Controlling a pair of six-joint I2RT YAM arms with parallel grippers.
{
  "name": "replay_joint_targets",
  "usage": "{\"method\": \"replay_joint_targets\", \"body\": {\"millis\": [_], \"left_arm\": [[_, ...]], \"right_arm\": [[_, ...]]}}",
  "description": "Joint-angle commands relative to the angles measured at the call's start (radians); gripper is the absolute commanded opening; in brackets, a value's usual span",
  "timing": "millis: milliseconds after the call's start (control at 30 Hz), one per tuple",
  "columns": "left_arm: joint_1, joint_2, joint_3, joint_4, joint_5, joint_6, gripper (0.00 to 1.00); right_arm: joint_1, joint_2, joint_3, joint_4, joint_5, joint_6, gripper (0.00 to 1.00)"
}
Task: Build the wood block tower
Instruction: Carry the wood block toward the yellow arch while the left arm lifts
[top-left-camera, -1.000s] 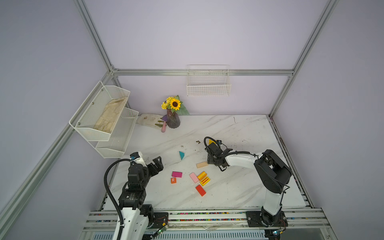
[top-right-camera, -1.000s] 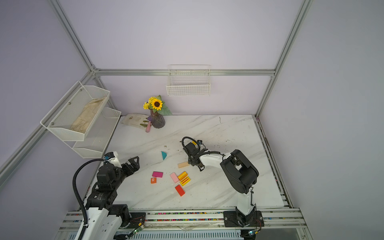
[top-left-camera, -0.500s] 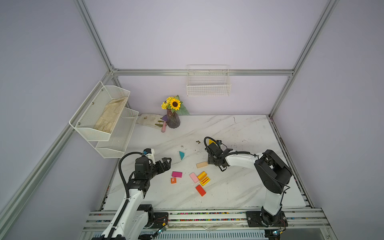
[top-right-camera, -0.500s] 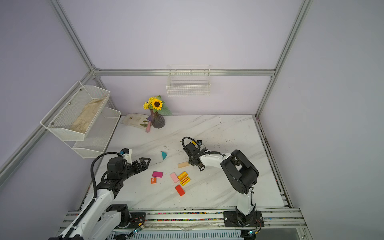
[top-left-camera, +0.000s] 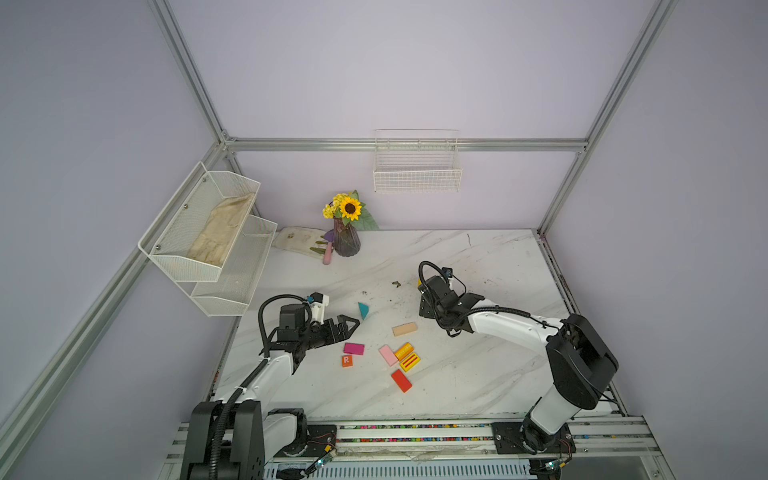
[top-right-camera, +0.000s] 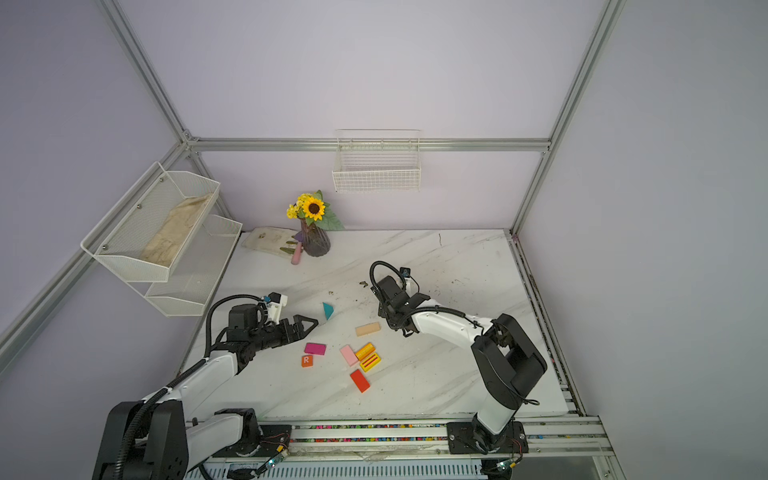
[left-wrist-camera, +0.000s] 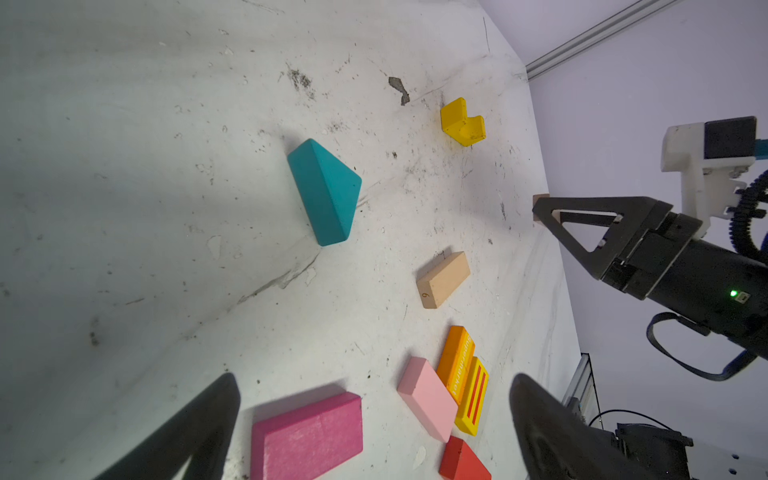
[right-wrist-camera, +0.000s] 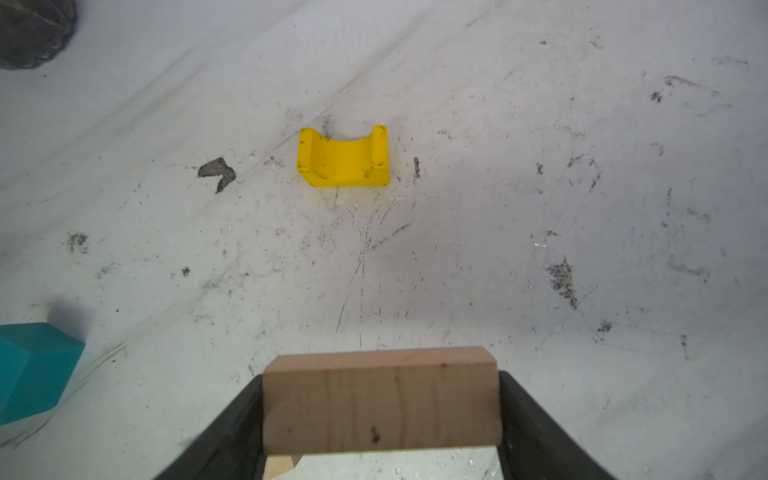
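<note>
My right gripper (right-wrist-camera: 380, 415) is shut on a tan wood block (right-wrist-camera: 380, 399) and holds it well above the table, a short way from a yellow arch block (right-wrist-camera: 343, 160). In both top views it (top-left-camera: 424, 300) hangs at mid-table. My left gripper (left-wrist-camera: 374, 386) is open and empty, low over the magenta slab (left-wrist-camera: 307, 436), near the teal triangle (top-left-camera: 363, 309). Loose on the table lie a second tan block (top-left-camera: 404, 329), the orange R cube (top-left-camera: 347, 360), a pink slab (top-left-camera: 388, 355), two yellow-orange slabs (top-left-camera: 406, 356) and a red slab (top-left-camera: 401, 380). There is no tower yet.
A flower vase (top-left-camera: 346, 241) and a cloth (top-left-camera: 297, 240) stand at the back left of the marble table (top-left-camera: 478, 374). White mesh shelves (top-left-camera: 208, 232) hang on the left wall, and a wire basket (top-left-camera: 417, 166) hangs on the back wall.
My left arm has swung forward from the front-left corner to the blocks, gripper open throughout. The right gripper has lifted a little with its tan block.
</note>
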Motion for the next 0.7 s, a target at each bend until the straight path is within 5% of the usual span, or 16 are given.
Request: {"method": "replay_joint_targets", "body": {"millis": [0, 667], "left_arm": [[0.003, -0.036, 0.068, 0.044, 0.035, 0.022, 1.0], [0.002, -0.06, 0.058, 0.051, 0.029, 0.018, 1.0]], "right_arm": [[-0.003, -0.035, 0.046, -0.02, 0.044, -0.016, 0.51], [-0.138, 0.197, 0.485, -0.249, -0.074, -0.181, 0.47]]}}
